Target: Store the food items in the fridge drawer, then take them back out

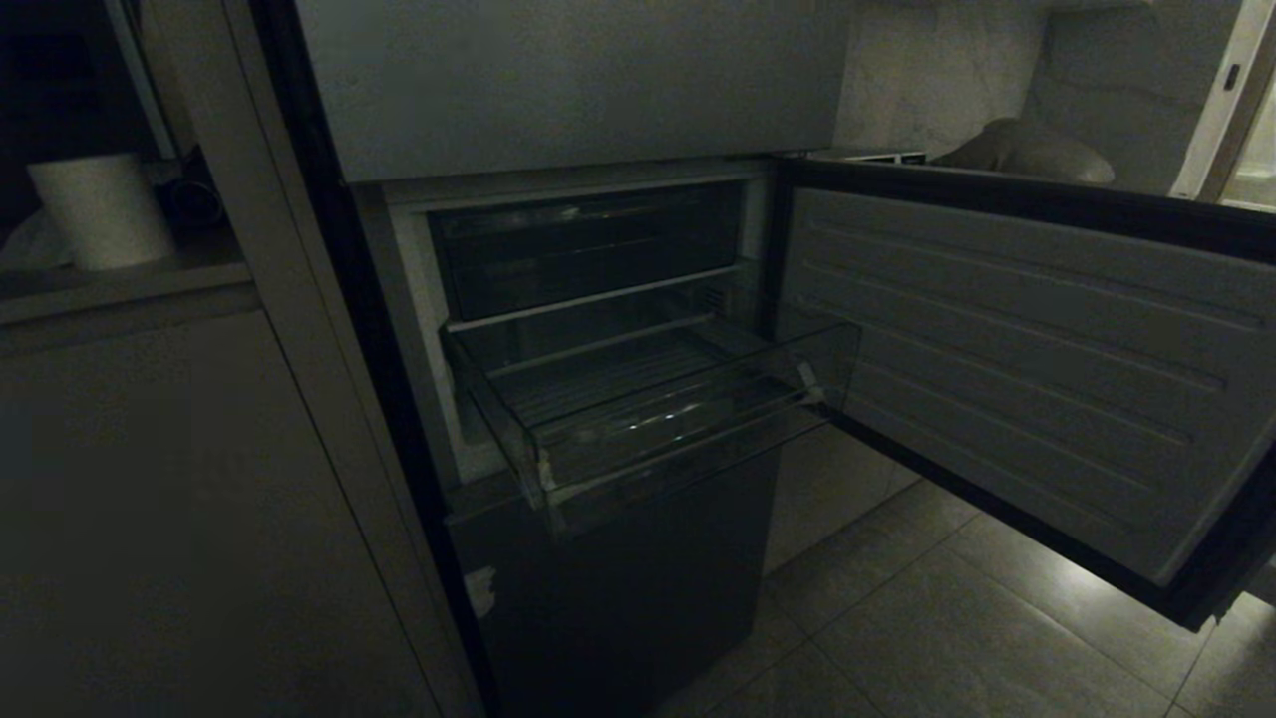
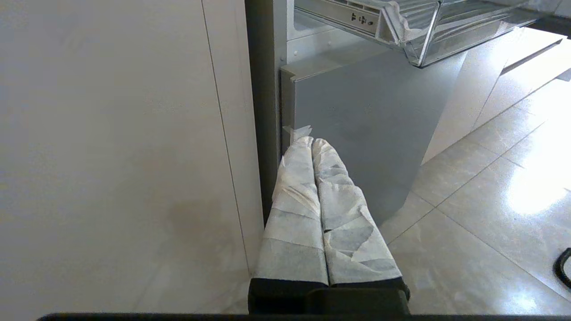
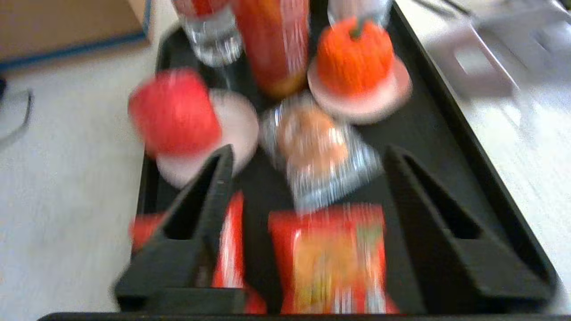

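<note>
Food items on the black tray (image 3: 464,147), like that round red piece (image 3: 175,111), look light, firm and a bit slick, so I'd have the spread-open right gripper (image 3: 308,174) pinch its widest middle, while the left gripper (image 2: 312,147) sits pressed together below the pulled-out, empty fridge drawer (image 1: 688,424).

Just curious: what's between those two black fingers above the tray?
Right wrist view: a clear-wrapped orange item and a red packet, under the open right gripper.

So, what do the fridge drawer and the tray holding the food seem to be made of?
The fridge drawer looks like clear, glossy plastic: its ribbed floor shows through the front lip, which catches highlights. The tray seems to be black plastic with a raised rim, probably matte, though motion blur leaves that open.
</note>
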Robot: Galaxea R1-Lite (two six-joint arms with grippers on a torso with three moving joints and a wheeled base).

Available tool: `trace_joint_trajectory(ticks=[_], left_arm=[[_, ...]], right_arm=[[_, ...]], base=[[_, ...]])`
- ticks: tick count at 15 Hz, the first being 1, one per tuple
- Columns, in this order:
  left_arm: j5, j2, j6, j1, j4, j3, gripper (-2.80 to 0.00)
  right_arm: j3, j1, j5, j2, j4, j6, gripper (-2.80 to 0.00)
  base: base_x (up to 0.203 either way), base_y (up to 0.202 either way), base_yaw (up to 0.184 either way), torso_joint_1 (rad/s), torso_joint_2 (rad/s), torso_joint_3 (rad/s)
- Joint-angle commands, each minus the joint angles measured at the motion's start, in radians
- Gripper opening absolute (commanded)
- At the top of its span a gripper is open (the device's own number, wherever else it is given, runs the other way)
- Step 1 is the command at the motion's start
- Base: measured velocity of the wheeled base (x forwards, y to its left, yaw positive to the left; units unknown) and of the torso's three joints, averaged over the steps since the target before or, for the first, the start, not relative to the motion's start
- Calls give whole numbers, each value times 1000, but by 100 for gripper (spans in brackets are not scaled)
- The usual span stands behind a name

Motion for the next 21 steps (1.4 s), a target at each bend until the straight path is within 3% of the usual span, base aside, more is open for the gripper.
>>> trace_joint_trajectory(ticks=[1,9,21], left_arm=[[0,0,0,0,0,0,-280],[0,0,0,0,0,0,-280],[0,0,0,0,0,0,-280]], right_arm=[[-71,-34,70,141,-59,-1,0],[-363,-92,96,419,-158,-56,0],[-485,-107,123,546,-153,-65,0]], base=[[0,0,0,0,0,0],[0,0,0,0,0,0],[0,0,0,0,0,0]])
